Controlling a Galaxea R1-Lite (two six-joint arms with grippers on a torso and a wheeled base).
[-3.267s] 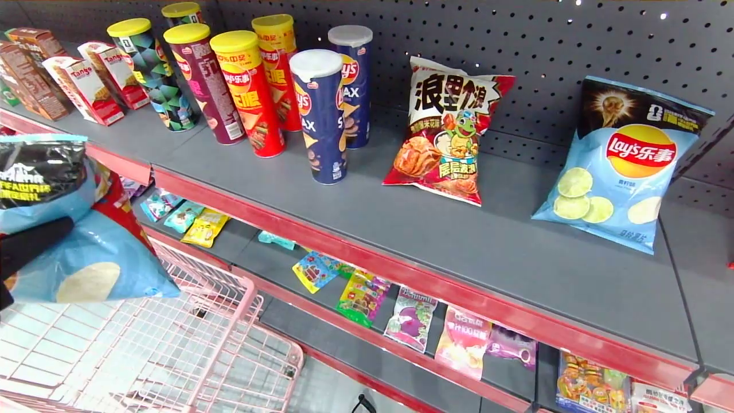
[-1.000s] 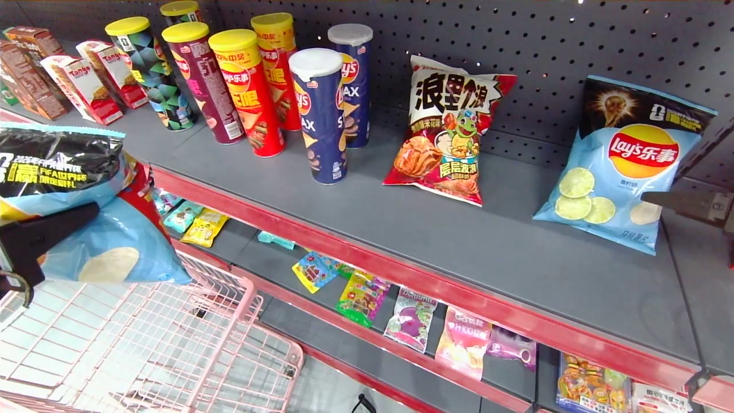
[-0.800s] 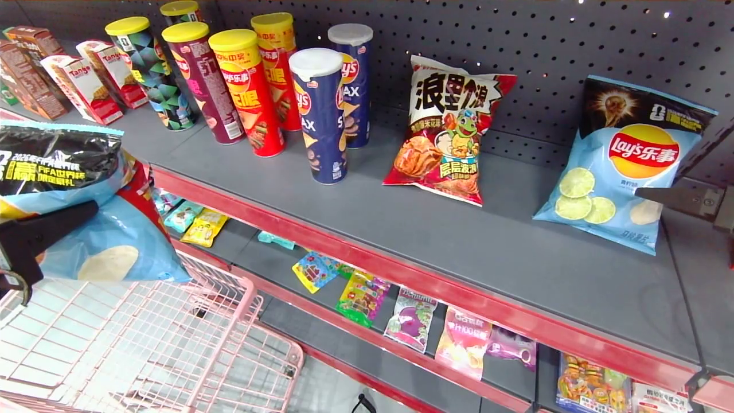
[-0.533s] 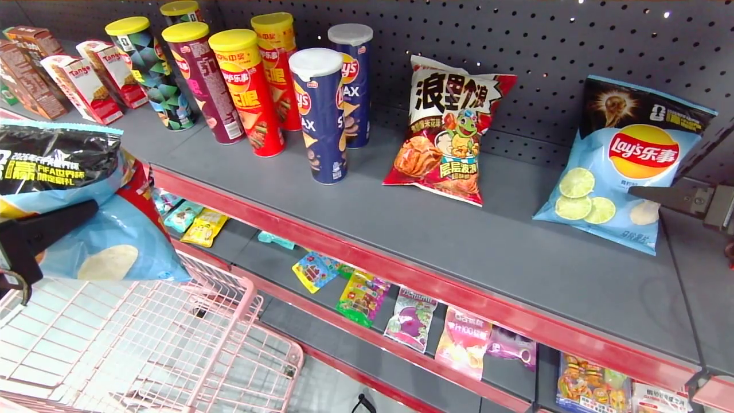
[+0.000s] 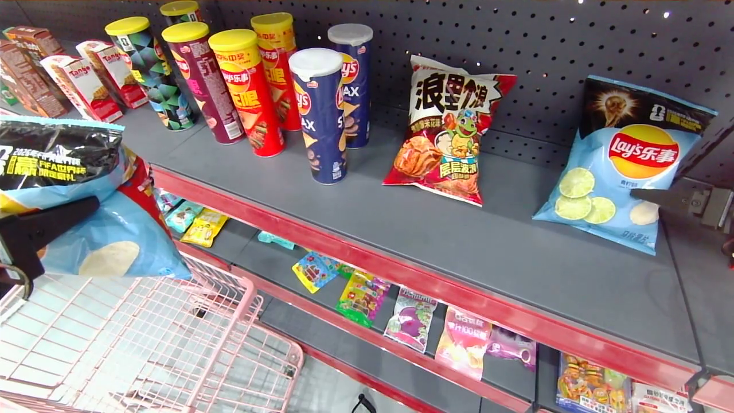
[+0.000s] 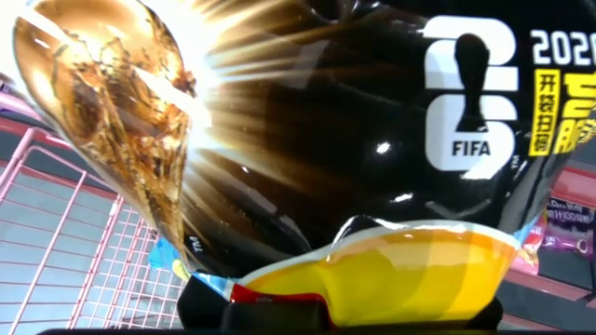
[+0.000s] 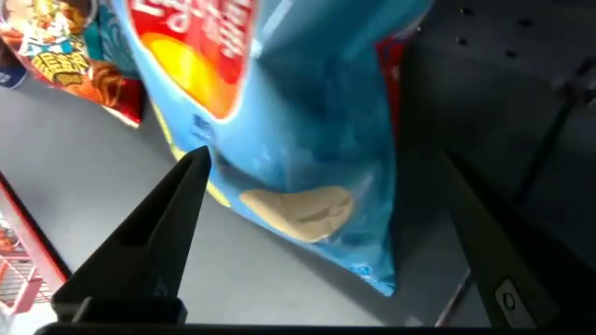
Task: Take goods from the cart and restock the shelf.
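Note:
My left gripper is shut on a blue chip bag with a black top, held above the pink cart at the left. Up close, the left wrist view has the bag's black top over the cart wire. A red bag edge shows behind it; I cannot tell whether it is held too. A matching blue chip bag leans on the shelf's back wall at the right. My right gripper is open, its fingers spread either side of that bag.
Several chip cans and a red snack bag stand on the same shelf, with boxes at the far left. The shelf has bare room between the red bag and the blue one. Small packets lie on the lower shelf.
The left gripper moved the bag a little over the cart. The right gripper came in from the right edge and edged left to the shelf bag.

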